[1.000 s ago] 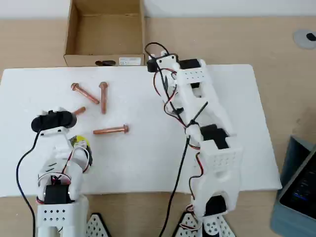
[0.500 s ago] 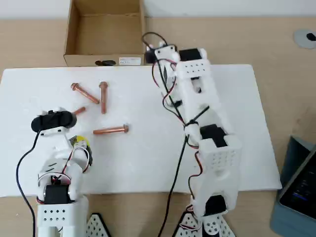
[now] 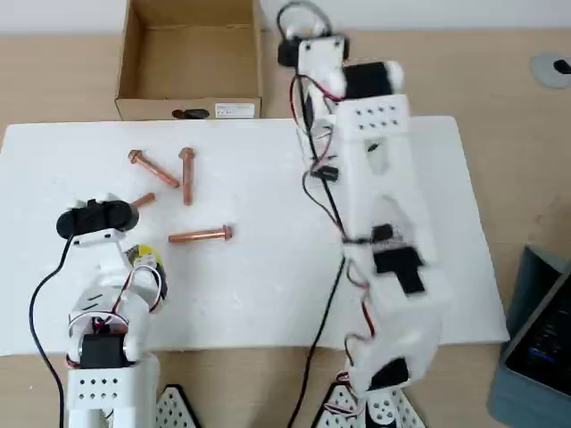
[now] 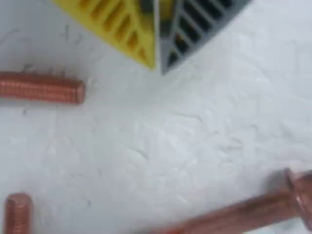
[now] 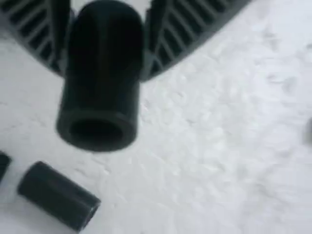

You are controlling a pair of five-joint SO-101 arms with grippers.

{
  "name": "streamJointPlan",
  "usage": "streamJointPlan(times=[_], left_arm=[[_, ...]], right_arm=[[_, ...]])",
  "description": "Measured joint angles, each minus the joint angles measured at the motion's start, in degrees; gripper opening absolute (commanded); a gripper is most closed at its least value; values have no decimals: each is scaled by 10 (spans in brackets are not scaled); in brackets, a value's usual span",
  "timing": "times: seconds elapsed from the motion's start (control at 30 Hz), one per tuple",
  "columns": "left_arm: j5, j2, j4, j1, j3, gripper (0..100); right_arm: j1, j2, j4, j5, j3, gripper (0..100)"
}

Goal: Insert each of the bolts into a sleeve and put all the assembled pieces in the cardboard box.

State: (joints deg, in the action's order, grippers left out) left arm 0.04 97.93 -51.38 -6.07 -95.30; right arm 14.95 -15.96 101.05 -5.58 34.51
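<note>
The right gripper [image 5: 105,44] is pinching a black sleeve [image 5: 100,97] between its ribbed fingers, bore facing outward above the white mat [image 5: 219,146]. A second sleeve [image 5: 58,195] is lying on its side close by. The left gripper [image 4: 158,51] is sitting pressed together on nothing (no bolt is ready for it), with the copper bolts [image 3: 201,235] scattered just ahead, well apart from the held sleeve. The cardboard box [image 3: 161,109] is waiting beyond the mat's far edge. The smooth, matte, round sleeve is likely risking a twist or slip in the grip if a threaded shank is catching on its rim.
</note>
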Motion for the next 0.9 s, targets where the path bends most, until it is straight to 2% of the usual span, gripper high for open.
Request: streamJointPlan(times=[0.23, 0.47, 0.77, 0.9], left_arm=[[-11, 0, -55, 0, 38, 57], [-17, -40, -81, 0, 120, 57], [-20, -266, -84, 44, 290, 57], [-63, -401, -131, 69, 392, 57]], right_arm=[[-17, 201, 0, 0, -149, 9], [-52, 375, -8, 0, -325, 9], [-154, 538, -69, 0, -519, 9], [-198, 612, -107, 0, -589, 9]])
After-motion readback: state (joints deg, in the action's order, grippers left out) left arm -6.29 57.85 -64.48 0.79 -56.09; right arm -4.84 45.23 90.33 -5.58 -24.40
